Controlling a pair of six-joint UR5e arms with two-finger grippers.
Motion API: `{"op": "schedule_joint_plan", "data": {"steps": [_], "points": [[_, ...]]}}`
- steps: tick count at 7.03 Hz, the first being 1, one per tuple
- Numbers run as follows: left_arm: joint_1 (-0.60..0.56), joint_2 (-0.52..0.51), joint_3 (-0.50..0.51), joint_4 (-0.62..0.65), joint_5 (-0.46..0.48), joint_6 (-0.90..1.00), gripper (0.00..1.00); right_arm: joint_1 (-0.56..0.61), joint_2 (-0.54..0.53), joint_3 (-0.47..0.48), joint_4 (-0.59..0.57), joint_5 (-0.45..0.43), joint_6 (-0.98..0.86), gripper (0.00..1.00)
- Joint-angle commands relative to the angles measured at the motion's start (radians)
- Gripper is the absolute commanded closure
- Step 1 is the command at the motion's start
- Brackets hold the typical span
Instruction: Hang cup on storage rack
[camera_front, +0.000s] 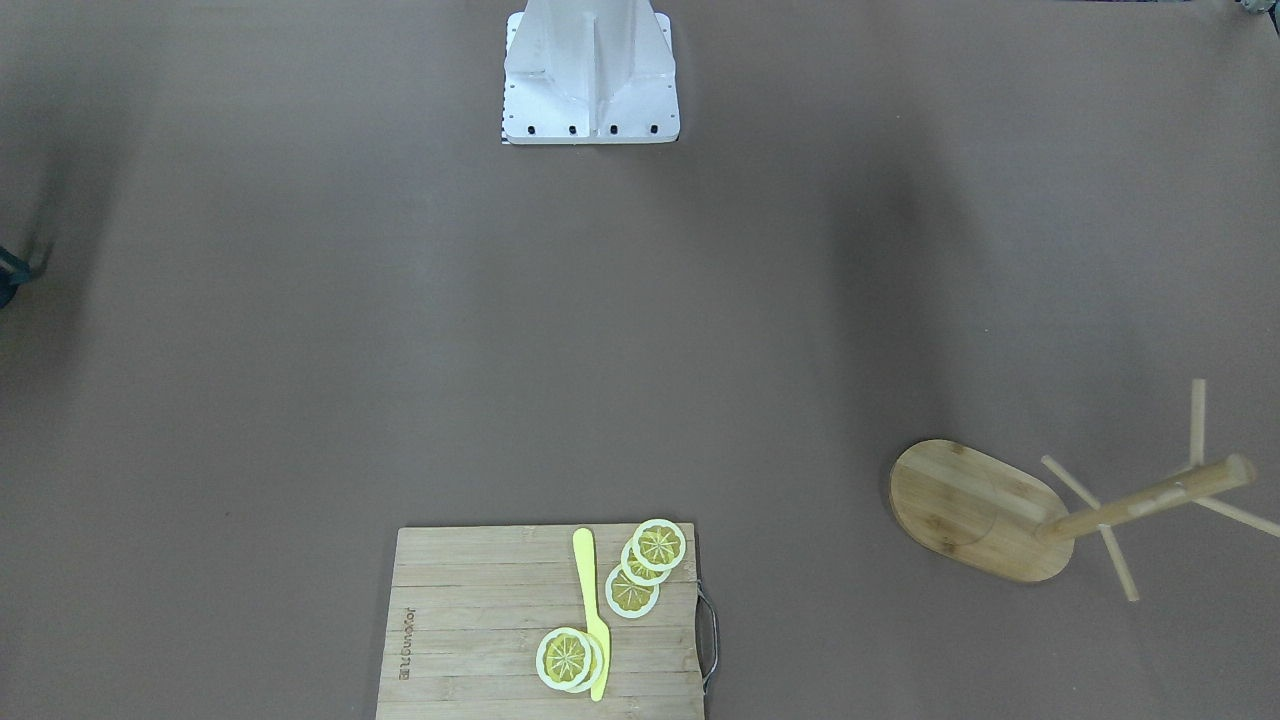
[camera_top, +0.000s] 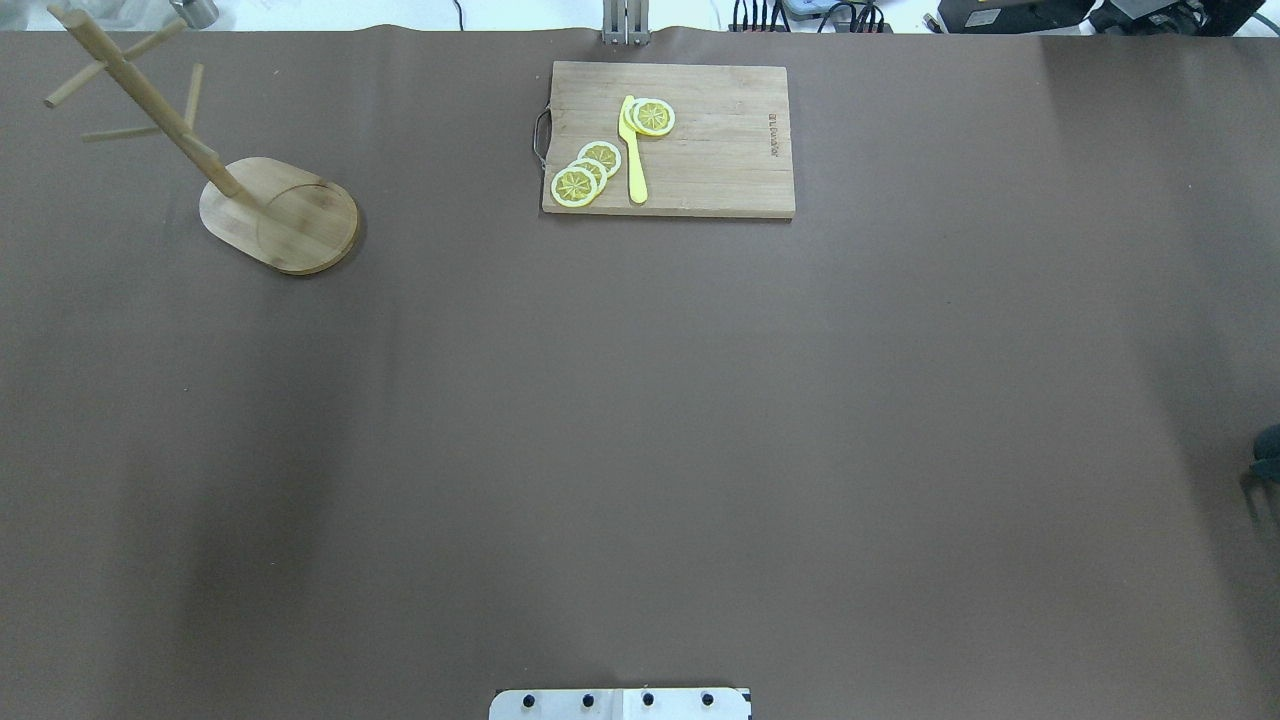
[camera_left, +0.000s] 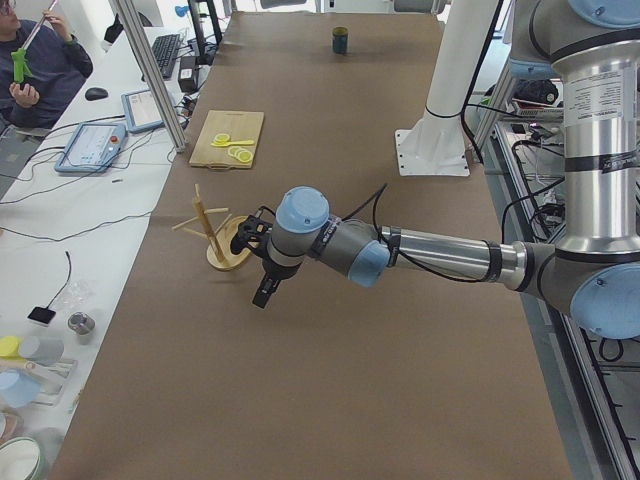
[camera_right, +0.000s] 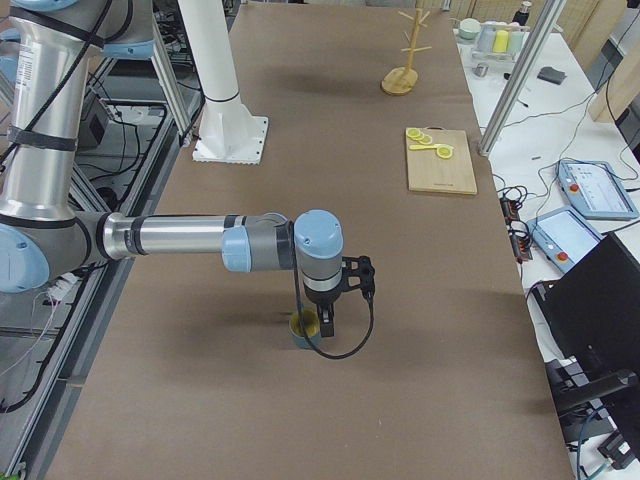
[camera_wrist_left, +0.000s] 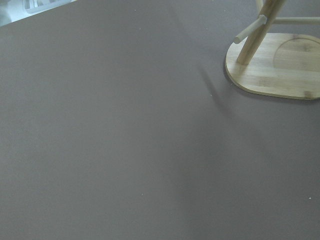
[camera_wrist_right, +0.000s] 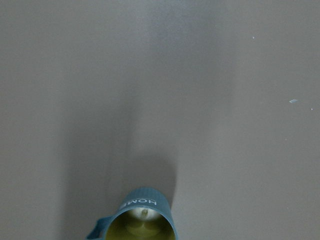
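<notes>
The blue-grey ribbed cup (camera_wrist_right: 140, 217) stands upright on the table at the bottom edge of the right wrist view, showing white lettering and a yellow-olive inside. In the exterior right view my right gripper (camera_right: 318, 320) hangs right over the cup (camera_right: 303, 332). It does not touch the cup, but I cannot tell whether it is open. The bamboo storage rack (camera_top: 280, 212) stands at the far left of the table with bare pegs. My left gripper (camera_left: 265, 295) hovers just short of the rack (camera_left: 215, 235). I cannot tell whether it is open or shut. No fingers show in either wrist view.
A slatted cutting board (camera_top: 720, 160) with lemon slices (camera_top: 588, 170) and a yellow knife (camera_top: 634, 150) lies at the table's far middle. The robot's white base (camera_front: 590, 75) stands at the near edge. Brown table surface stretches between cup and rack.
</notes>
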Motion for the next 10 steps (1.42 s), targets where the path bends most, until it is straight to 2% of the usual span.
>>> {"op": "schedule_joint_plan", "data": {"steps": [1, 3, 5, 6, 7, 8, 10], "points": [[0.0, 0.001, -0.006, -0.006, 0.0, -0.003, 0.01, -0.058, -0.015, -0.065, 0.122, -0.011, 0.055, 0.0], [0.0, 0.001, -0.006, -0.008, 0.0, -0.01, 0.01, -0.157, -0.061, -0.086, 0.249, -0.081, 0.144, 0.0], [0.0, 0.001, -0.014, -0.011, 0.002, -0.023, 0.01, -0.193, -0.079, -0.202, 0.418, -0.085, 0.163, 0.0], [0.0, 0.001, -0.012, -0.018, 0.002, -0.023, 0.01, -0.213, -0.079, -0.22, 0.473, -0.085, 0.226, 0.03], [0.0, 0.003, -0.012, -0.021, 0.002, -0.023, 0.01, -0.242, -0.079, -0.227, 0.501, -0.088, 0.26, 0.11], [-0.002, 0.003, -0.012, -0.021, 0.002, -0.023, 0.01, -0.248, -0.079, -0.232, 0.503, -0.088, 0.261, 0.28], [-0.002, 0.003, -0.014, -0.021, 0.002, -0.023, 0.01, -0.25, -0.079, -0.23, 0.505, -0.085, 0.259, 1.0]]}}
